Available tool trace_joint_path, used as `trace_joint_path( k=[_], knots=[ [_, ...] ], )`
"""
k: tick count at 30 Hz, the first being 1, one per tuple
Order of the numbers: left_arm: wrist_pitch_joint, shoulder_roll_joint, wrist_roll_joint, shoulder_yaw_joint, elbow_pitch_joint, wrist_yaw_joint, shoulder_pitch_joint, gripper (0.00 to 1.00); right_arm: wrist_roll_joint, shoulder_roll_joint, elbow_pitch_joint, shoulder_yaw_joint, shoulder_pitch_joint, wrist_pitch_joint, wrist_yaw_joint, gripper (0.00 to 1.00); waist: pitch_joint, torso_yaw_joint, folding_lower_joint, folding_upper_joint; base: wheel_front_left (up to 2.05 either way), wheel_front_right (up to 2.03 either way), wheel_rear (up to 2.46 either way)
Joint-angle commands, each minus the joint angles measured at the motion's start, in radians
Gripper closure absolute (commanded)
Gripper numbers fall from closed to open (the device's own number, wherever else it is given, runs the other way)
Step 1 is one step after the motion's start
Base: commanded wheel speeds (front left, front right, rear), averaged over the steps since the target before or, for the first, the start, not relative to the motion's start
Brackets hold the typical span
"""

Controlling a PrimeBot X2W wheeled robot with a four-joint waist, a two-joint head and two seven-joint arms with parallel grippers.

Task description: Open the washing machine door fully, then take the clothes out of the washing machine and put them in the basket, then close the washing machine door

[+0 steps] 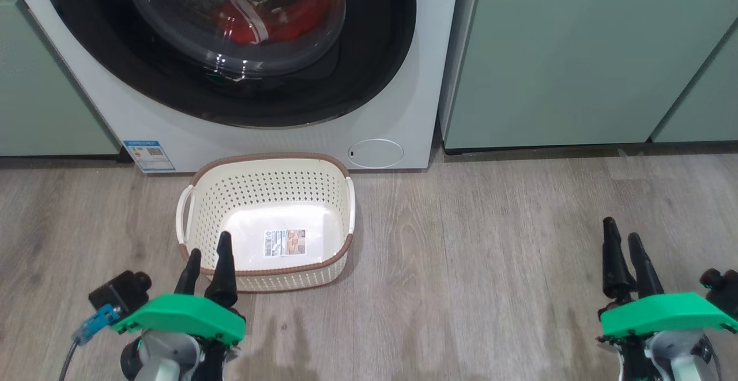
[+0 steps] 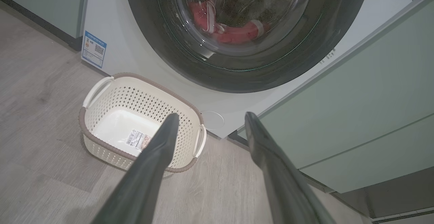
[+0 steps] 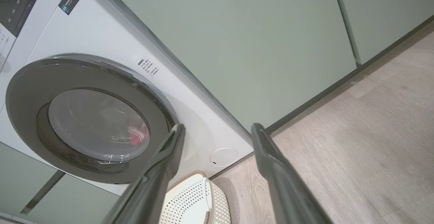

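The left pincer (image 1: 209, 244) hangs low at the near left of the floor (image 1: 490, 254). Its two dark fingers are parted with a clear gap and hold nothing. In the left wrist view the same pincer (image 2: 212, 115) shows that gap plainly. In the head view its fingertips overlap the near left corner of the basket (image 1: 265, 191), though whether they touch it I cannot tell. The right pincer (image 1: 621, 228) hangs well apart at the near right of the floor, over bare boards. Its fingers are likewise spread with nothing between them, as the right wrist view (image 3: 218, 125) confirms.

The basket stands upright on the floor, just in front of the foot of the washing machine (image 1: 403, 116). A label sticker (image 1: 284, 242) shows on its white bottom. Just beyond the basket's far right corner, a small round hatch (image 1: 375, 153) sits low on the machine's front. A blue label (image 1: 149, 156) is at the lower left corner of that front.

Above the basket, the washing machine door (image 1: 369, 70) stands slightly ajar. The clothes (image 1: 271, 18), red with white stripes, are inside behind its clear window. Pale green cabinets (image 1: 576, 52) flank the machine on both sides.
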Motion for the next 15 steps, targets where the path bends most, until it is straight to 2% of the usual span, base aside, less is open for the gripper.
trace_joint_path(
  k=[1,15],
  knots=[
    [-0.014,0.017,0.035,0.011,-0.039,0.009,-0.052,0.0,-0.036,-0.01,-0.039,0.02,-0.045,-0.014,0.0,0.0,0.0,0.0,0.0,0.0,0.0,0.0,0.0],
    [-0.059,0.055,0.22,-0.047,-0.051,0.077,-0.074,0.0,-0.231,-0.011,-0.047,0.047,-0.06,-0.058,0.0,0.0,-0.001,0.007,0.0,0.0,0.0,0.0,0.0]
  ],
)
